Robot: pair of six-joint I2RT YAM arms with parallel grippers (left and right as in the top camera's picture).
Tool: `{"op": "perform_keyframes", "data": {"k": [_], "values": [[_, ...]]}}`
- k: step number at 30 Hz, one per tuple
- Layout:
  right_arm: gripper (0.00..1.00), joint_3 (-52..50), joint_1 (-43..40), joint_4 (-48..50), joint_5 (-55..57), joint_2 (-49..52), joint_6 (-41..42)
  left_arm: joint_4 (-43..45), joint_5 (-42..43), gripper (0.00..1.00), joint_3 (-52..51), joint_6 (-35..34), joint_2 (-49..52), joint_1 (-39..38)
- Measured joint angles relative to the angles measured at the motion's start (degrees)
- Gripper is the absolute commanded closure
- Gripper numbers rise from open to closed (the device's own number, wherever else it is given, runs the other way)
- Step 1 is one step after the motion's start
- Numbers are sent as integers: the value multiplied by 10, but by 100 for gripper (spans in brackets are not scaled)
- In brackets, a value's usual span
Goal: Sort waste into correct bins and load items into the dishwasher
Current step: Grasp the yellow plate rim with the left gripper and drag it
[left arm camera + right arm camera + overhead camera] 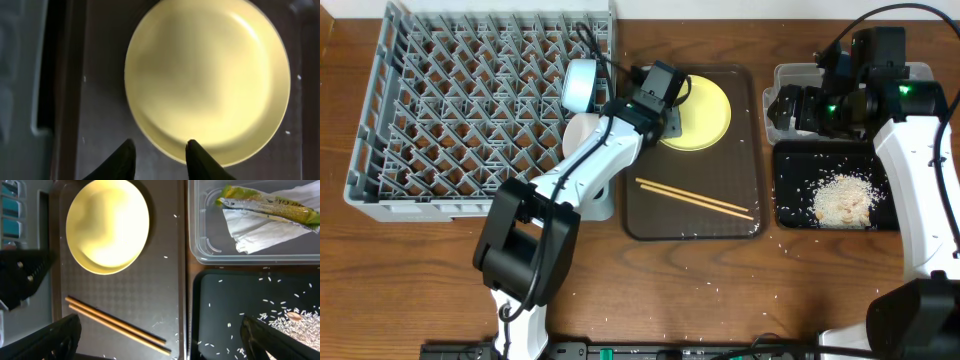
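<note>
The wrapper (265, 202) and napkin (255, 230) lie in the clear tub (200, 250), upper right, rice (842, 200) in the black tray (790, 160) below, but the yellow plate (705, 115) and chopsticks (695, 197) sit mid-frame on the brown tray (740, 90), left claw (161, 145) spread over the plate, right claw (160, 322) spread and empty

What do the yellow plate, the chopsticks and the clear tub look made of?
Round yellow plate: likely glazed ceramic or melamine, smooth with soft glare. Two thin chopsticks: apparently wood or bamboo, matte tan. Clear rectangular tub: plastic, glossy, see-through walls.
</note>
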Motion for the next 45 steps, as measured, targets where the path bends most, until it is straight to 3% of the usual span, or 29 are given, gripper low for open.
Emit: {"op": "perform_keyframes", "data": {"k": [14,22,27,34,36,45], "values": [[1,0,0,-12,0,0,0,-2,23,60,0,-186,59,1],[1,0,0,-14,0,0,0,16,23,61,0,-242,87,1],[1,0,0,-14,0,0,0,17,25,72,0,-255,88,1],[1,0,0,-15,0,0,0,26,30,81,-11,-286,88,1],[1,0,0,-15,0,0,0,27,30,92,-13,-292,88,1],[1,0,0,-15,0,0,0,32,31,93,-15,-299,88,2]]}}
